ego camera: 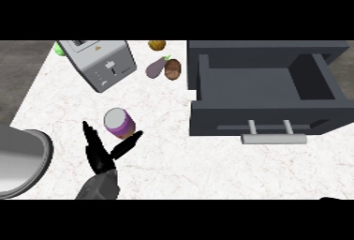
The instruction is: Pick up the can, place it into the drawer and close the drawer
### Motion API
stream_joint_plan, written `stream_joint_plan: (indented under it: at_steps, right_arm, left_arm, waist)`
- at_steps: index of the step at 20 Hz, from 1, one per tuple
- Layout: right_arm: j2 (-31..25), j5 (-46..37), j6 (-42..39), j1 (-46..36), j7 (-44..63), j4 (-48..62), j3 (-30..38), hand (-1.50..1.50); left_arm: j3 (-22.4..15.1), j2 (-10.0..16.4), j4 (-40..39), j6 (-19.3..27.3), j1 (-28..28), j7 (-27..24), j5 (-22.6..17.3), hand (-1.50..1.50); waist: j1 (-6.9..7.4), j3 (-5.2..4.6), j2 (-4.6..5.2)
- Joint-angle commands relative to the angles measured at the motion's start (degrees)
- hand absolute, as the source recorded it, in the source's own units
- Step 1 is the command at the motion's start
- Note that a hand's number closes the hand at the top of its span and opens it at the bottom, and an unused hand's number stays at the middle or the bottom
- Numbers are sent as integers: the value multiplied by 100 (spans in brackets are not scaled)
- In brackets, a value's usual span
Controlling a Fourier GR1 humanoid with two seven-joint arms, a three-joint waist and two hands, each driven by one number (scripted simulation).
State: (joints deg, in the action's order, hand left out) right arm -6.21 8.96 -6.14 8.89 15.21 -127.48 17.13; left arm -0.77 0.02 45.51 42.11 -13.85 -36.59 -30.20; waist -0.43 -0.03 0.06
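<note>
A purple can (120, 123) with a silver lid stands on the white counter, left of the middle. My left hand (104, 157) comes up from the lower edge just below the can, open. Its long fingers (90, 138) point up along the can's left side, and its thumb (129, 142) reaches toward the can's base on the right. The hand is not curled round the can. The dark grey drawer (325, 79) at the right is pulled open, with nothing showing inside. Its silver handle (273, 138) faces me. Only a dark sliver of my right hand (337, 198) shows at the lower right edge.
A silver toaster (100, 62) lies at the back left with a green object (59, 48) behind it. An eggplant (156, 68), a brown potato (173, 69) and another small brown item (157, 45) sit between the toaster and the drawer. A round grey metal object shows at the left edge.
</note>
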Motion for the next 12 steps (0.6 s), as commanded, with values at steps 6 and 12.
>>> stream_joint_plan:
  at_steps: [6,12]
  right_arm:
    - [23,63,-67,19,94,-167,133,-150]
    - [48,100,-130,111,187,-377,83,-150]
  left_arm:
    - [845,225,-2006,-969,-1128,-841,-219,-150]
    - [825,375,-2678,-1481,-1623,-729,-59,-150]
  waist:
    - [-34,-2,10]
    - [-102,-5,24]
